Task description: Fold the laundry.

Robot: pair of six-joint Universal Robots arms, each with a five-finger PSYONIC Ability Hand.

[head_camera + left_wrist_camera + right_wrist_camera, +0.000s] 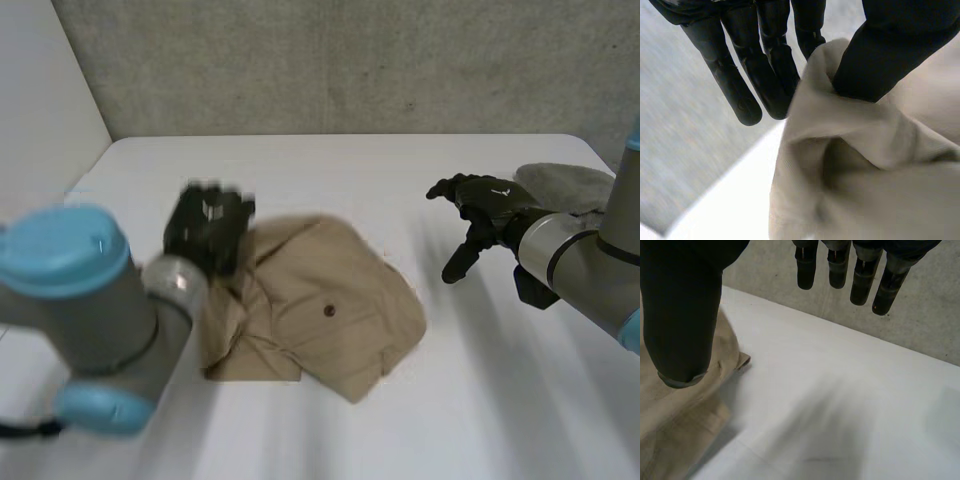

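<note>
The white counter (pixel 400 170) carries a crumpled tan garment (pixel 320 310), one edge of it pinched between the thumb and straight fingers of the left hand (pixel 208 228). The right hand (pixel 480 205) hangs over the counter, apart from the garment, fingers spread and holding nothing. A small grey cloth (pixel 565 185) lies just behind it.
</note>
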